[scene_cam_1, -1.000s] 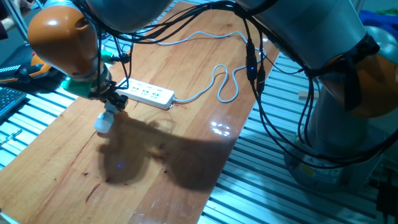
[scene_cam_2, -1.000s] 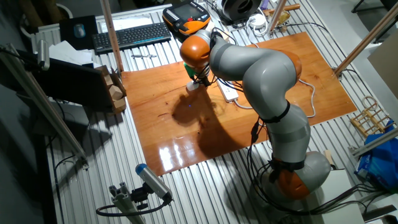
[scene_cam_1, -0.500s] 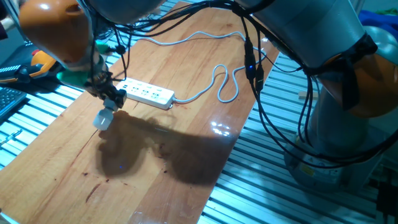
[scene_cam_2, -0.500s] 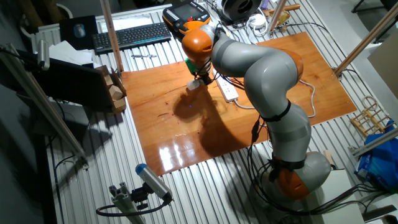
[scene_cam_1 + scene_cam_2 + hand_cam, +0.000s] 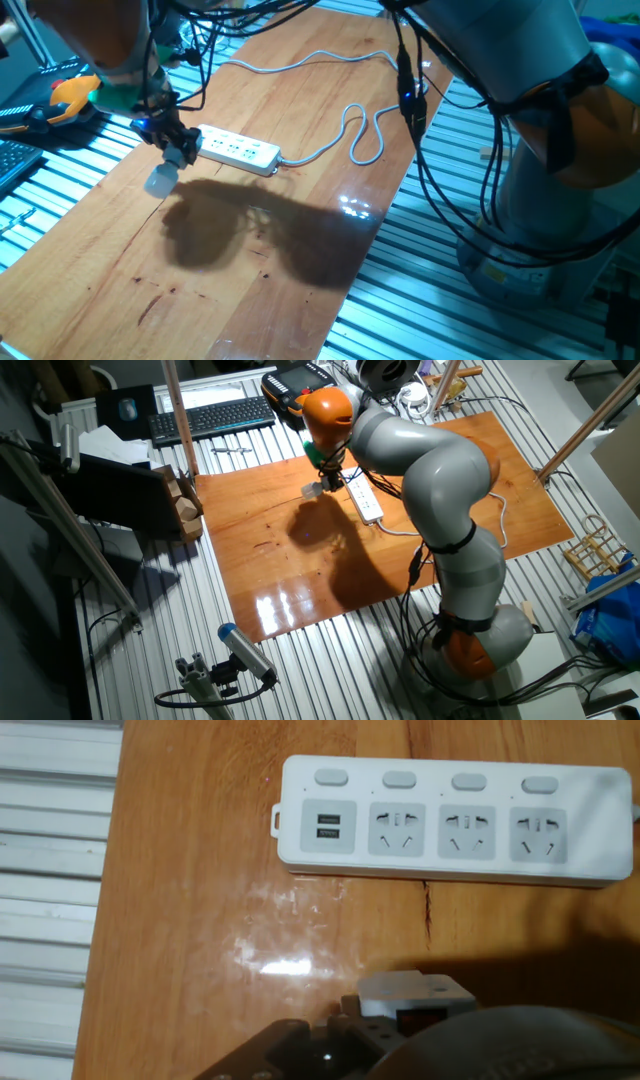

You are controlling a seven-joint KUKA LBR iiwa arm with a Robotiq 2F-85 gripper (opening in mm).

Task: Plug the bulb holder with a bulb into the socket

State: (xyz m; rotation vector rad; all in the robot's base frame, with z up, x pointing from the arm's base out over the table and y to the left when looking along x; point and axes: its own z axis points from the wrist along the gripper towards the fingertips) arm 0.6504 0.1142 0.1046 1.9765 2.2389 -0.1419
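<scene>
The gripper (image 5: 172,152) clenches the bulb holder with a bulb (image 5: 162,178), lifted off the table (image 5: 300,300), bulb end lowest and tilted. Ahead of the fingers, the socket (image 5: 450,818) lies crosswise, outlets up. Bare wood separates them.

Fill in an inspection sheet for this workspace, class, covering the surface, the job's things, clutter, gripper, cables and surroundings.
Surface: wooden table, glossy, with faint dark marks.
Job's things: bulb holder with a bulb held in the air beside the socket's end, not plugged in; socket lies flat, three outlets and a USB block, all free.
Clutter: nothing seen on the wood.
Gripper: gripper shut on the bulb holder.
Cables: grey cord loops across the table from the socket; black cables hang along the arm.
Surroundings: keyboard and orange-black pendant behind the table.
</scene>
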